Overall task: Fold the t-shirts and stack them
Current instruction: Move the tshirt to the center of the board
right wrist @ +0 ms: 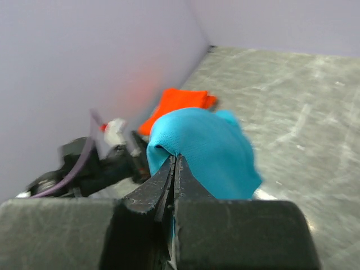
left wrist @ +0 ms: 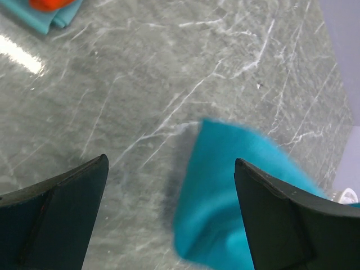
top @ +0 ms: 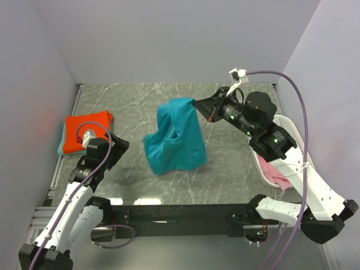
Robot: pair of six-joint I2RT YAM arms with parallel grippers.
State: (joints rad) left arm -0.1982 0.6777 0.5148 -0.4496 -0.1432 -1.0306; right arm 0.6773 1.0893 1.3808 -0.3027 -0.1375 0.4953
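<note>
Pinching one edge of the soft teal-blue cloth t-shirt [top: 177,140], the right gripper [top: 197,104] was clamped tight and held it raised at frame centre, its lower folds hanging above the grey marble-pattern table [top: 135,101]. The left gripper [left wrist: 170,160] hovered at lower left, spread wide and empty. A folded orange-red t-shirt [top: 85,130] lay at left on a light teal t-shirt [top: 62,146].

The grey marble table [top: 225,180] has a teal-blue shirt [top: 177,147] in its middle, with the shirt's bottom part hanging above it. Far left of that shirt lies a light teal shirt [top: 61,148] with an orange-red shirt [top: 84,121] on top. To its right sits a white basket [top: 293,132].
</note>
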